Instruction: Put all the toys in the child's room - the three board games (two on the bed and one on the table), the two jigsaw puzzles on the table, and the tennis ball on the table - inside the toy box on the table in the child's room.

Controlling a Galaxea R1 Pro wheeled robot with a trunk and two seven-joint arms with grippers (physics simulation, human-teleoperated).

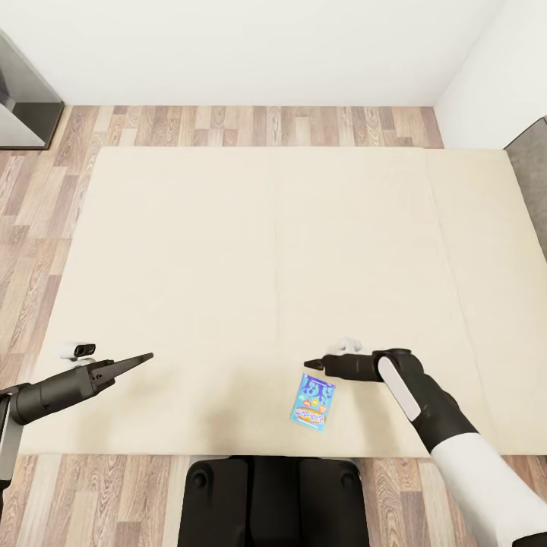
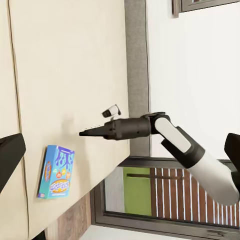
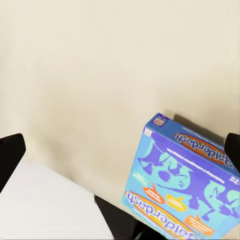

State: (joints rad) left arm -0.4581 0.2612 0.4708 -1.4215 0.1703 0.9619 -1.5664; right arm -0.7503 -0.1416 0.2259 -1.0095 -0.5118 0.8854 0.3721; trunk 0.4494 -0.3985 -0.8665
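Observation:
A blue board game box (image 1: 312, 401) lies flat on the cream bed (image 1: 228, 243), close to the bed's near edge and right of centre. My right gripper (image 1: 310, 365) hovers just past the box's far end, pointing left. In the right wrist view its two fingers (image 3: 11, 156) stand wide apart, open, with the box (image 3: 187, 182) partly between them and below. My left gripper (image 1: 146, 356) hangs over the bed's near left part, well left of the box, open and empty. From the left wrist view the box (image 2: 56, 171) and the right gripper (image 2: 84, 133) show across the bed.
Wood floor (image 1: 251, 121) surrounds the bed. A grey cabinet (image 1: 23, 99) stands at the far left and a grey piece of furniture (image 1: 532, 159) at the right edge. My dark base (image 1: 273, 501) meets the bed's near edge. A white wall runs behind.

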